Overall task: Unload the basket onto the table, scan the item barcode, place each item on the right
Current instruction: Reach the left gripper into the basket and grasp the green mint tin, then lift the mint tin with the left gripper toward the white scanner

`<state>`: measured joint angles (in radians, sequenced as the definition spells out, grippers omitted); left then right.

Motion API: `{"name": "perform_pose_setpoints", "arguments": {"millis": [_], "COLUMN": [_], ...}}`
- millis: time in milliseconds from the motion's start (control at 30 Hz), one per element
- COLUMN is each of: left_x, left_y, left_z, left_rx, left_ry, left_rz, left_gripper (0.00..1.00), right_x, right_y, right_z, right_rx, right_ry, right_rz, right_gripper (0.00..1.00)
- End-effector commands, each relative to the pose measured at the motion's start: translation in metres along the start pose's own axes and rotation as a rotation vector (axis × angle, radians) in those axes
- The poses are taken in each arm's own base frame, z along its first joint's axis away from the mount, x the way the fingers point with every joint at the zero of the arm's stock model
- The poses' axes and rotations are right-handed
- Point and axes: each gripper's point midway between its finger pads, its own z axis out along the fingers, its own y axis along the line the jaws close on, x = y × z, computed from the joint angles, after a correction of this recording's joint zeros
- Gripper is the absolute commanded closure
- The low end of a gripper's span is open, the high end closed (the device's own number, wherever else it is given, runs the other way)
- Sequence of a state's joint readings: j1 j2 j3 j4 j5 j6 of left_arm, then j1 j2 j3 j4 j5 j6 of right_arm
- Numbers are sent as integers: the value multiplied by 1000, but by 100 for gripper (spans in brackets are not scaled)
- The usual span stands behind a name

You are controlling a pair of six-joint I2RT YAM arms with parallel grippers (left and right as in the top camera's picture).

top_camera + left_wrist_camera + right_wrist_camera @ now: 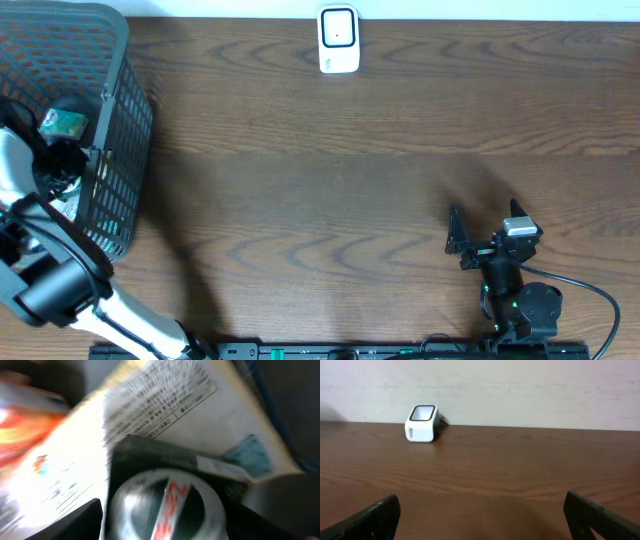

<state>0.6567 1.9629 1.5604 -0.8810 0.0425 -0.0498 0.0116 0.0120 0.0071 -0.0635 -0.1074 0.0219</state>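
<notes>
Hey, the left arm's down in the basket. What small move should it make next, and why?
Probably open the left gripper wider around the dark box with the round logo between its jaws. The blurred view shows no sure grip yet, and the scanner stands far across the table.

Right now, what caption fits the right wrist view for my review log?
Right gripper, open, looks across the wooden table at the white scanner near the wall.
</notes>
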Motion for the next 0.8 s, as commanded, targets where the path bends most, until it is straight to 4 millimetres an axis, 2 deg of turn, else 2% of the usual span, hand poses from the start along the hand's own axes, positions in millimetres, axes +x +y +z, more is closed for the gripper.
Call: {"name": "perform_pose_setpoints", "arguments": {"millis": [0, 33, 67, 133, 200, 233, 267, 333, 400, 467, 633, 767], "left_x": [-24, -29, -31, -37, -42, -43, -42, -39, -37, -34, -23, -18], "left_y": [1, 1, 0, -1, -2, -3, -7, -10, -9, -9, -8, -7], "left_z": [-67, -88, -97, -132, -178, -191, -212, -237, -244, -236, -175, -118], "left_rx": [19, 32, 38, 72, 129, 150, 191, 232, 231, 206, 132, 89], "left_ry": [-188, -250, -275, -379, -507, -542, -594, -653, -671, -648, -467, -300], "left_rz": [-74, -105, -119, -179, -255, -273, -285, -284, -271, -223, -115, -58], "left_gripper": [24, 24, 24, 24, 24, 24, 24, 23, 22, 18, 11, 8], "right_x": [1, 1, 1, 1, 1, 1, 1, 1, 1, 1, 1, 1], "right_y": [2, 2, 2, 2, 2, 2, 2, 2, 2, 2, 2, 2], "right_z": [0, 0, 0, 0, 0, 0, 0, 0, 0, 0, 0, 0], "right_rx": [-8, -8, -8, -8, -8, -8, -8, -8, -8, -8, -8, -8], "right_ry": [2, 2, 1, 1, 1, 2, 2, 2, 2, 2, 2, 1], "right_rz": [6, 6, 6, 6, 6, 6, 6, 6, 6, 6, 6, 6], "right_gripper": [1, 1, 1, 1, 1, 1, 1, 1, 1, 1, 1, 1]}}
